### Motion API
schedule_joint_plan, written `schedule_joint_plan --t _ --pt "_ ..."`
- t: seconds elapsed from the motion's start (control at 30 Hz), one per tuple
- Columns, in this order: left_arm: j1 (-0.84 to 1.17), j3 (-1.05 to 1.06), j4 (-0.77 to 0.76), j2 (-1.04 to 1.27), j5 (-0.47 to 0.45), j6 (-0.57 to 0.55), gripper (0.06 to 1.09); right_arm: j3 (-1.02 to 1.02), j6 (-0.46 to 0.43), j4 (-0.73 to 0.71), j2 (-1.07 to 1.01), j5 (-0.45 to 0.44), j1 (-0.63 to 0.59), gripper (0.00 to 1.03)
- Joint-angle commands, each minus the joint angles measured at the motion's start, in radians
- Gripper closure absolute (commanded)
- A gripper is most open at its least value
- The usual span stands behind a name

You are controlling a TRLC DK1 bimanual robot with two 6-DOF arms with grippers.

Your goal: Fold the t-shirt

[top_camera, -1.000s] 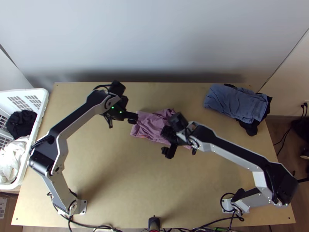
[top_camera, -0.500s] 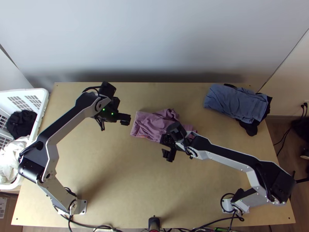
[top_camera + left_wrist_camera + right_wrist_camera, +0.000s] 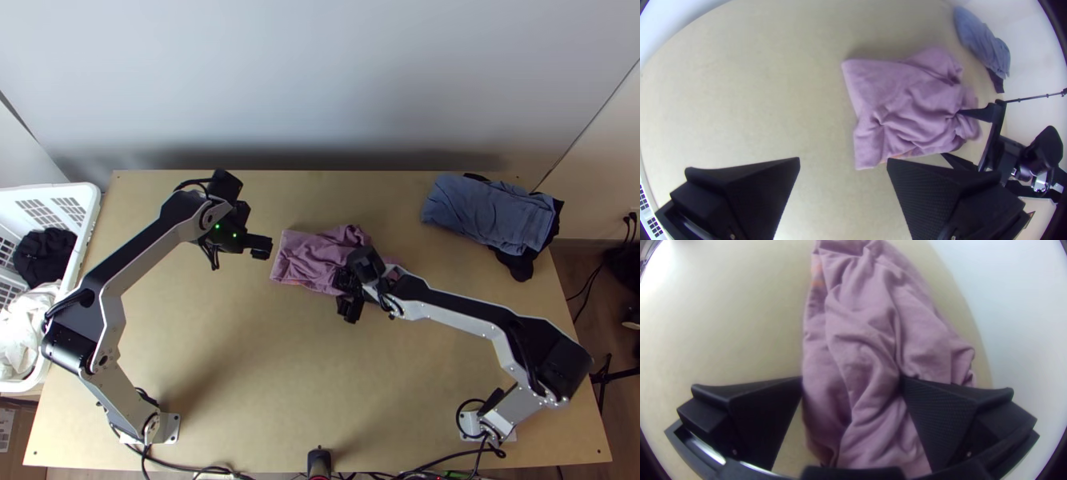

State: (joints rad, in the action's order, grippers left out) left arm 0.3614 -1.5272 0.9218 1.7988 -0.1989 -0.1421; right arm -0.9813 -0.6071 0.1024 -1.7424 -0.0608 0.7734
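Observation:
My left gripper [image 3: 261, 246] is just left of the mauve t-shirt [image 3: 308, 254], apart from it. In the left wrist view that gripper [image 3: 843, 161] stands open over bare table, and the t-shirt [image 3: 907, 102] lies as a compact, wrinkled bundle. My right gripper [image 3: 349, 308] is at the bundle's near edge, towards its right end. The right wrist view has the right gripper [image 3: 852, 378] open, its fingers on either side of the creased t-shirt [image 3: 867, 342]; one fingertip touches the cloth. Part of the cloth is hidden under the right arm.
A blue-grey folded garment [image 3: 488, 212] lies on black cloth [image 3: 512, 264] at the table's back right. Beyond the left edge stands a white laundry basket [image 3: 80, 264] holding black and white cloth. Bare wood [image 3: 256, 376] stretches in front of the t-shirt.
The left gripper has pulled back to the left, off the t-shirt's left end. The right gripper has shifted slightly at the near edge, and its arm's elbow has moved to the left.

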Motion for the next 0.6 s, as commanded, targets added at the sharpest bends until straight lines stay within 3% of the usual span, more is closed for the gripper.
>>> schedule_joint_plan --t 0.0,0.07,0.1,0.2,0.57 --pt "0.001 -0.002 0.000 0.005 -0.002 -0.001 0.13 -0.083 -0.002 -0.021 -0.065 -0.019 -0.033 0.05" --pt "0.002 -0.004 0.000 0.005 0.000 -0.001 0.13 -0.109 0.000 -0.021 -0.083 -0.020 -0.037 0.20" --pt "0.002 -0.004 0.000 0.007 -0.002 -0.001 0.13 -0.119 0.000 -0.020 -0.089 -0.020 -0.040 0.33" --pt "0.007 -0.005 0.000 0.008 -0.002 -0.001 0.13 -0.135 -0.003 -0.020 -0.095 -0.019 -0.046 0.96" --pt "0.011 -0.045 0.002 0.042 -0.002 -0.001 0.13 -0.132 0.086 0.016 0.086 -0.036 -0.102 1.00"
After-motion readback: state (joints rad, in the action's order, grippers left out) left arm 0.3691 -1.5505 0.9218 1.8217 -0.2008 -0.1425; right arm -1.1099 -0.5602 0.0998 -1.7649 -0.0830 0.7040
